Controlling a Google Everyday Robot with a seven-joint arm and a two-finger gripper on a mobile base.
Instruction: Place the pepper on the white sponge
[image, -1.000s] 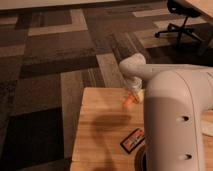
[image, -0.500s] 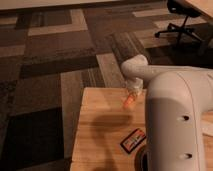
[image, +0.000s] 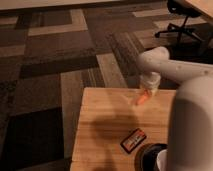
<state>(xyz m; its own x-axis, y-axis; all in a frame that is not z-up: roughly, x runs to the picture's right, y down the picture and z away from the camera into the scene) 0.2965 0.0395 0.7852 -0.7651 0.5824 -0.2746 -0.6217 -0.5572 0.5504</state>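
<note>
You are looking down at a wooden table (image: 100, 125) standing on a patchwork carpet (image: 55, 55) of dark and tan panels. Your arm (image: 175, 67) is reaching in from the right, and the gripper (image: 149, 91) is hanging over the table's far edge, toward its right side. Its 2 fingers are pressing together on the upper end of the pepper (image: 142, 99). The pepper is slanting down and to the left from the claw, with its tapered tip held above the tabletop.

Nearer to you, well apart from the pepper, 1 black-and-red packet (image: 133, 140) is lying flat and turned at an angle. Just beside it, a dark round object (image: 150, 152) is sitting at the table's near edge, partly hidden by the robot's pale body (image: 192, 130). An office chair (image: 182, 22) is standing on the carpet at the upper right.
</note>
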